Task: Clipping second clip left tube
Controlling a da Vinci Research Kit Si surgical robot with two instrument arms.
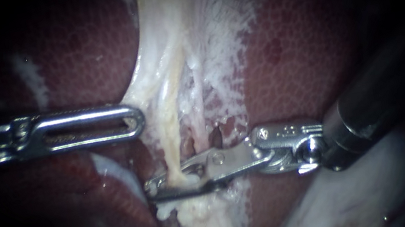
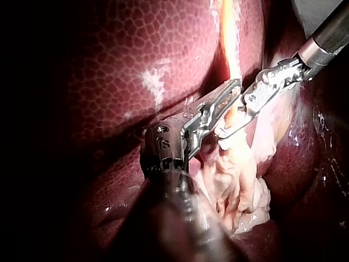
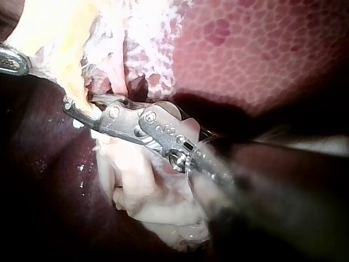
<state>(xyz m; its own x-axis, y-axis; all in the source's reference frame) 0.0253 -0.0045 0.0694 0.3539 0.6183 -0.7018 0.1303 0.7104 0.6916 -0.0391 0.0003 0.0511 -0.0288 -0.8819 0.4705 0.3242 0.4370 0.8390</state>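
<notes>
- Clipping is the step in hand: the right instrument [image 1: 152,188], coming in from four o'clock in the endoscope view, has its claw set across the left tube [image 1: 175,129] just below centre, toward six o'clock.
- Claw state: it is drawn nearly together, and both halves touch the tube from two sides, so it grips the tube. The right wrist view shows the same thin closure.
- Left tube: a yellowish strand running from twelve o'clock down into that claw, with pale tissue [image 1: 207,46] beside it and liver [image 1: 308,50] at three and nine o'clock.
- Left instrument [image 1: 134,121]: it lies at nine o'clock with its tip against the edge of the pale tissue. Whether it has hold of anything I cannot tell.
- Clips: none can be made out on the tube.
- Next move, as I judge it: squeeze fully while square to the tube, then open and back away without dragging the strand.
- Containers: none shows.
</notes>
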